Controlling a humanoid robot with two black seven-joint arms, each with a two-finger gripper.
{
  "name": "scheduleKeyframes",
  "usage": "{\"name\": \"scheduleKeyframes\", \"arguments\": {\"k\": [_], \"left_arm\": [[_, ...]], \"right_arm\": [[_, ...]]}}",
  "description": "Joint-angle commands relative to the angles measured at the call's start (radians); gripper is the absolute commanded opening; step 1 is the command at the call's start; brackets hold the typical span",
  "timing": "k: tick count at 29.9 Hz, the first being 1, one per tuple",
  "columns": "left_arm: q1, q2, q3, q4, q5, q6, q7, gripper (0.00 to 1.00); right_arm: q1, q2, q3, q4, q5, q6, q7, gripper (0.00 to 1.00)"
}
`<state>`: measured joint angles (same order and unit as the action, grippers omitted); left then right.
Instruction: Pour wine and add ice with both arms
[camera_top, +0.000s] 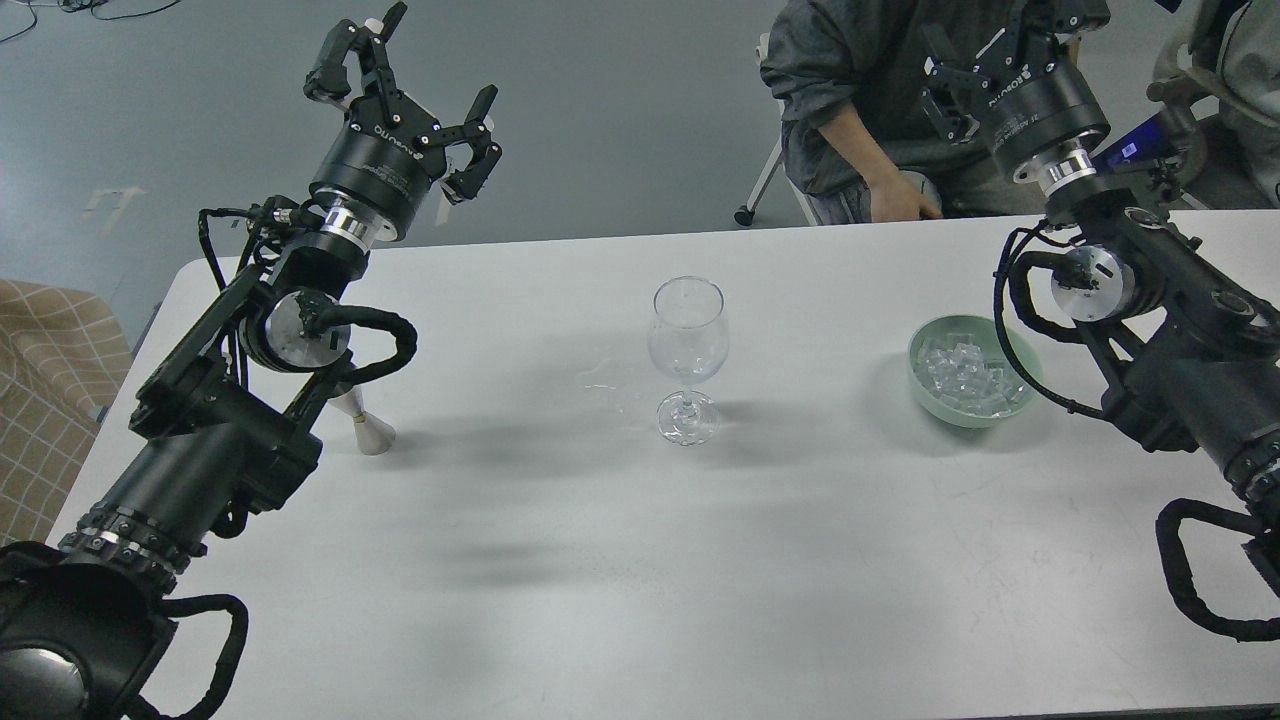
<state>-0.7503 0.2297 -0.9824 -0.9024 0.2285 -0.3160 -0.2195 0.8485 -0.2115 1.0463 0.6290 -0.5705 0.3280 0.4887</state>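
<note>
An empty clear stemmed glass (688, 345) stands upright at the middle of the white table (600, 570). To its right, a pale green bowl (1020, 352) holds the ice (965, 375), a heap of small clear cubes. My left gripper (420, 85) is raised over the table's far left edge, fingers spread open and holding nothing. My right gripper (985, 55) hangs beyond the far right edge, above and behind the bowl, open and empty too. Both arms are well apart from the glass. The wine is out of view.
A small cream cone-shaped object (372, 430) stands on the table, partly hidden behind my left arm. A faint wet smear (605, 385) lies left of the glass foot. A seated person (850, 110) is just behind the far edge, close to my right gripper.
</note>
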Motion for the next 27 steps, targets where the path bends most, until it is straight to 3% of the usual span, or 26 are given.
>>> {"name": "scheduleKeyframes", "arguments": {"k": [1,20,22,27], "left_arm": [[0.003,-0.006,0.01,0.0,0.0,0.0,-0.001,0.98],[0.008,0.003,-0.01,0.016,-0.018,0.008,-0.014,0.98],[0.02,0.017,-0.035,0.016,-0.02,0.002,-0.023,0.98],[0.039,0.007,-0.081,0.017,-0.02,0.006,-0.109,0.98]], "right_arm": [[-0.008,-0.008,0.009,-0.002,-0.002,-0.001,0.0,1.0],[-0.006,0.046,0.029,-0.005,0.001,-0.018,0.0,1.0],[-0.008,0.046,0.029,-0.003,0.001,-0.02,0.0,1.0],[-0.005,0.064,0.029,-0.017,0.006,-0.021,0.0,1.0]]}}
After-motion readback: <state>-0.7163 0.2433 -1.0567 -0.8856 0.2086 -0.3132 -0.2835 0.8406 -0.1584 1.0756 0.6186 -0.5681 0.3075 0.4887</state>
